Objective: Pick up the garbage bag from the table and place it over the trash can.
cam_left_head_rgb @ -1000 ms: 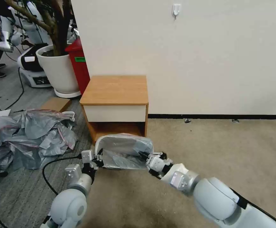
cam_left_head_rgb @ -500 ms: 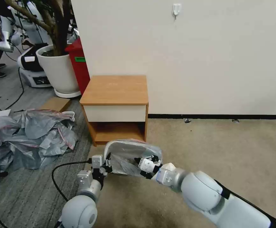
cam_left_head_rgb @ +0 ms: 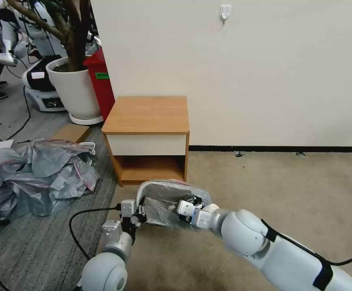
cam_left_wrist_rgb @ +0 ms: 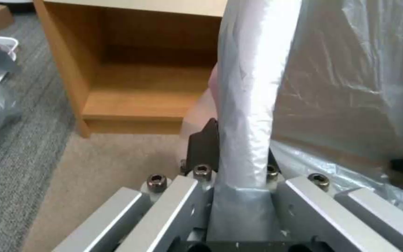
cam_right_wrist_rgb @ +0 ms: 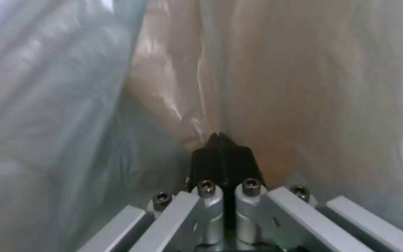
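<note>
Head view: garbage bag [cam_left_head_rgb: 163, 200] draped over trash can [cam_left_head_rgb: 143, 190] on the floor before the desk [cam_left_head_rgb: 146, 115]; left claw [cam_left_head_rgb: 137, 211] at its left rim, right claw [cam_left_head_rgb: 192, 204] inside its right side.
Left wrist view: left claw [cam_left_wrist_rgb: 239, 159] clamped on bag-covered rim [cam_left_wrist_rgb: 253, 87].
Right wrist view: right claw [cam_right_wrist_rgb: 222, 148] pressed together, pushing against bag film [cam_right_wrist_rgb: 281, 87].

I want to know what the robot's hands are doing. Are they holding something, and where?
Left gripper straddles the bag-covered rim of the trash can. Right gripper, inside the bin, is shut and empty, pushing against the garbage bag.
</note>
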Controlling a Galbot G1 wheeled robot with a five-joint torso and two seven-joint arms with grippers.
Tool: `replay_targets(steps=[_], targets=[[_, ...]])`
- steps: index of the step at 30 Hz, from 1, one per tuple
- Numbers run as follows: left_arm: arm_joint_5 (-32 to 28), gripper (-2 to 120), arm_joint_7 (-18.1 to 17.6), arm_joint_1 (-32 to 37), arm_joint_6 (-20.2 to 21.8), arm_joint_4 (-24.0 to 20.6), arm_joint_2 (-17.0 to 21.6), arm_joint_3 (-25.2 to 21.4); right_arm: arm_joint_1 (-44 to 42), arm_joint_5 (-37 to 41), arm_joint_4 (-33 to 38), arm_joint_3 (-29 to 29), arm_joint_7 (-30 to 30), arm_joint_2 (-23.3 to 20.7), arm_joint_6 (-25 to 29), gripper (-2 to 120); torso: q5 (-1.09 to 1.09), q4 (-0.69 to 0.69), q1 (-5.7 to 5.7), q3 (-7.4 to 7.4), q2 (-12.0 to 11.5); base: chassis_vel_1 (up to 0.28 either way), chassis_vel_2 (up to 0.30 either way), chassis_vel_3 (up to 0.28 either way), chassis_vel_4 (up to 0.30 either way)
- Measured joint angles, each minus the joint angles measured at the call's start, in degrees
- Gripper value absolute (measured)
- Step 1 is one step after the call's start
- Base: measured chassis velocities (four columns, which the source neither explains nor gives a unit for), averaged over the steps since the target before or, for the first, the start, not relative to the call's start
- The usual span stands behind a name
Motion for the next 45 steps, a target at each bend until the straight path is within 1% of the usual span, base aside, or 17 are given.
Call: replay_targets(steps=[5, 12, 14, 36, 45], targets=[[0.5, 3, 0.0, -0.1, 0.0, 0.2, -0.3, 0.7, 1.1, -1.8, -2.3, -1.7, -0.3, 1.2, -0.4, 0, 0.00, 0.00, 0.00, 0.00, 0.0, 0.000, 0.000, 0.000, 0.000], [0.9, 3, 0.0, -0.7, 0.0, 0.8, -0.7, 1.6, 2.2, -3.5, -3.7, -2.9, -0.9, 2.1, -0.4, 0, 0.00, 0.00, 0.00, 0.00, 0.0, 0.000, 0.000, 0.000, 0.000], [0.9, 3, 0.0, -0.7, 0.0, 0.8, -0.9, 1.9, 2.6, -4.1, -5.4, -3.2, -0.9, 2.7, -0.4, 0, 0.00, 0.00, 0.00, 0.00, 0.0, 0.000, 0.000, 0.000, 0.000], [1.6, 3, -0.1, -1.2, 0.1, 0.9, -1.8, 3.5, 5.3, -5.3, -14.4, -5.7, -1.2, 5.1, -0.3, 0, 0.00, 0.00, 0.00, 0.00, 0.0, 0.000, 0.000, 0.000, 0.000], [1.6, 3, -0.1, -0.8, 0.1, 0.6, -1.7, 3.6, 5.8, -6.0, -17.6, -6.3, -1.3, 6.1, -0.3, 0, 0.00, 0.00, 0.00, 0.00, 0.0, 0.000, 0.000, 0.000, 0.000]])
